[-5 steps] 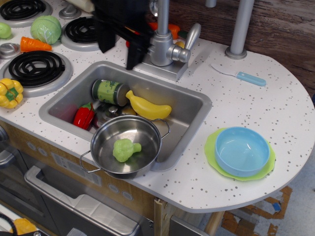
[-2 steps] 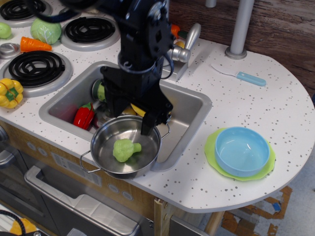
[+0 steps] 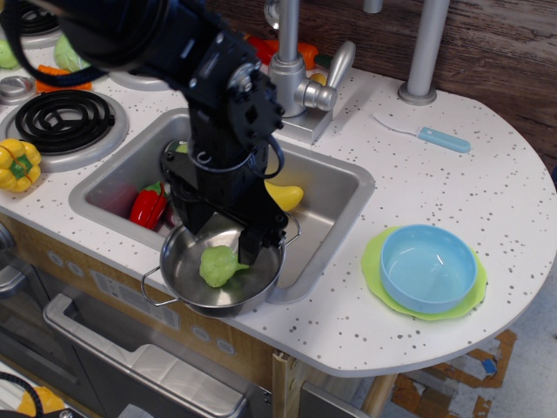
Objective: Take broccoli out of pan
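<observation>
The broccoli (image 3: 218,266), a small light-green floret, lies in the bottom of the shiny steel pan (image 3: 178,292). The pan sits on the front edge of the sink (image 3: 335,205). My black gripper (image 3: 219,237) has come down into the pan from behind. Its two fingers are spread apart, one at the pan's back left and one just right of the floret's stem. The jaws are open and hold nothing. The arm hides the back of the pan and much of the sink.
A red pepper (image 3: 148,207) and a yellow banana (image 3: 283,196) lie in the sink. The faucet (image 3: 291,78) stands behind. A yellow pepper (image 3: 17,165) and a burner (image 3: 61,117) are at left. A blue bowl (image 3: 428,266) on a green plate (image 3: 374,261) is at right.
The arm has swung from the back of the counter forward and down over the sink. The open gripper has dropped into the pan around the broccoli. The broccoli has not moved.
</observation>
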Robot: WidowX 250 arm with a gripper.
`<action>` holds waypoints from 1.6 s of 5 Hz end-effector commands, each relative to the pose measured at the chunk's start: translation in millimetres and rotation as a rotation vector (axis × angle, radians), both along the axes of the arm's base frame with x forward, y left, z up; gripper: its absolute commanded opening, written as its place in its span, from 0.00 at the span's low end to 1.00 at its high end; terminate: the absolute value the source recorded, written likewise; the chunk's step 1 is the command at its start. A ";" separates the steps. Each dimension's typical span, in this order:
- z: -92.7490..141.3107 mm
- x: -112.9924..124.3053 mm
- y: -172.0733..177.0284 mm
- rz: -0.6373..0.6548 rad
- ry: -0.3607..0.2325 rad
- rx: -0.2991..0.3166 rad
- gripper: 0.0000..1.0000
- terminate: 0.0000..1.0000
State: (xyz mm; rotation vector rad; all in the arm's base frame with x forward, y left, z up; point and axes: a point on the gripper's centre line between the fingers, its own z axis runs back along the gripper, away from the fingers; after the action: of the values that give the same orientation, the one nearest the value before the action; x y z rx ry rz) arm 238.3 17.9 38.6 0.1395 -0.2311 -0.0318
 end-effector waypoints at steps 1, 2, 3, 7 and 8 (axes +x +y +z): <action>-6.6 3.0 9.8 0.002 -0.032 0.012 1.00 0.00; -12.0 0.8 13.0 0.006 -0.035 -0.025 1.00 0.00; -19.3 -1.2 12.5 0.024 -0.059 -0.043 1.00 0.00; -19.4 -1.1 9.4 0.069 -0.071 -0.016 0.00 0.00; 29.6 8.2 -3.5 0.118 0.036 0.014 0.00 0.00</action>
State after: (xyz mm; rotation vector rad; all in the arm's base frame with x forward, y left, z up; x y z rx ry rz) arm 254.3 0.7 87.5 0.2135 -0.1200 0.0939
